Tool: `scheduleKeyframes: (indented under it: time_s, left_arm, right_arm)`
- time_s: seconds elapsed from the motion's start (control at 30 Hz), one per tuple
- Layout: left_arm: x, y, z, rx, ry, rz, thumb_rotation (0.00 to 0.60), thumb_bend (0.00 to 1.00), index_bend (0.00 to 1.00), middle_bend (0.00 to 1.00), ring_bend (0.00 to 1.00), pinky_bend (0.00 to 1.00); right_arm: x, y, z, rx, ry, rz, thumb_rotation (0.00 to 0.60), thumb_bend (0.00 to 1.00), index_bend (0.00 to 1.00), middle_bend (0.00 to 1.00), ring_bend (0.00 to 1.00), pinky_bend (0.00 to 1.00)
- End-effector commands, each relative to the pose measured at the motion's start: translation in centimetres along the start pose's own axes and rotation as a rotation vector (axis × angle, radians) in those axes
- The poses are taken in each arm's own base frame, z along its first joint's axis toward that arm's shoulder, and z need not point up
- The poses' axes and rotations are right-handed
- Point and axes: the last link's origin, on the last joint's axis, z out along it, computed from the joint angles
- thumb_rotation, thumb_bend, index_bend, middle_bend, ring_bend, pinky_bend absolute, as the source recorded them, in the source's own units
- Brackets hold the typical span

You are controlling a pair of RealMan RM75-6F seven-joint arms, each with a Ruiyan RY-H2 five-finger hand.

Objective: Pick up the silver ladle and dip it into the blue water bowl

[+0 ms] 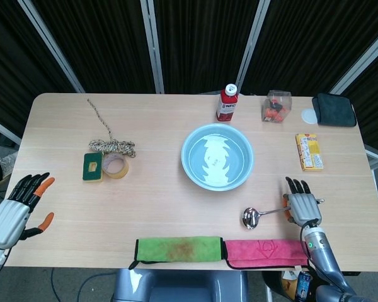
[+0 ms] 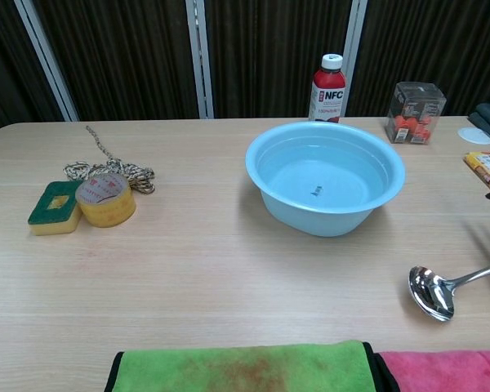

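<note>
Though under the right hand's fingers (image 1: 297,187), ladle (image 1: 252,217) beside bowl (image 1: 217,157).

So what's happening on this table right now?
The right hand holds the silver ladle by its handle, with the scoop near the front edge of the table, short of the blue water bowl. The ladle has not been dipped yet. The left hand hangs open at the far left edge of the table, holding nothing. A green cloth and a pink cloth lie along the front edge.
</note>
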Motion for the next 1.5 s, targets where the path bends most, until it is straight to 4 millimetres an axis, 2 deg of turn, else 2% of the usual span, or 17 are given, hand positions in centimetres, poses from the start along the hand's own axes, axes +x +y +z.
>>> scheduleKeyframes:
  time_s: [0.03, 0.57, 0.67, 0.7, 0.77, 1.13, 1.5]
  left_arm:
    - [0.0, 0.0, 0.0, -0.004, 0.0, -0.002, 0.561, 0.41, 0.0, 0.0, 0.0, 0.0]
    - [0.2, 0.2, -0.4, -0.018, 0.006, -0.009, 0.563, 0.42, 0.0, 0.0, 0.0, 0.0]
    - [0.2, 0.3, -0.4, -0.02, 0.004, -0.01, 0.564, 0.41, 0.0, 0.0, 0.0, 0.0]
    - [0.2, 0.3, -0.4, -0.021, 0.005, -0.011, 0.565, 0.41, 0.0, 0.0, 0.0, 0.0]
    - [0.2, 0.3, -0.4, -0.021, 0.006, -0.013, 0.566, 0.42, 0.0, 0.0, 0.0, 0.0]
    - [0.3, 0.1, -0.5, -0.011, 0.008, -0.012, 0.566, 0.42, 0.0, 0.0, 0.0, 0.0]
    - [0.0, 0.0, -0.1, 0.002, -0.001, -0.006, 0.562, 0.42, 0.0, 0.0, 0.0, 0.0]
  right_arm:
    - [1.0, 0.5, -0.9, -0.009, 0.026, -0.015, 0.6, 0.42, 0.63, 0.0, 0.0, 0.0]
    - [6.5, 0.7, -4.5, -0.01, 0.07, -0.069, 0.6, 0.46, 0.67, 0.0, 0.0, 0.0]
    - [7.9, 0.6, -5.0, -0.013, 0.079, -0.085, 0.6, 0.46, 0.67, 0.0, 0.0, 0.0]
    - [9.2, 0.5, -5.2, -0.016, 0.097, -0.099, 0.6, 0.46, 0.67, 0.0, 0.0, 0.0]
    - [10.3, 0.3, -5.3, -0.023, 0.086, -0.102, 0.6, 0.46, 0.67, 0.0, 0.0, 0.0]
    - [15.0, -1.3, -4.1, -0.06, 0.027, -0.12, 0.6, 0.46, 0.67, 0.0, 0.0, 0.0]
    - [17.9, -4.7, -1.5, -0.023, -0.014, -0.13, 0.6, 0.46, 0.67, 0.0, 0.0, 0.0]
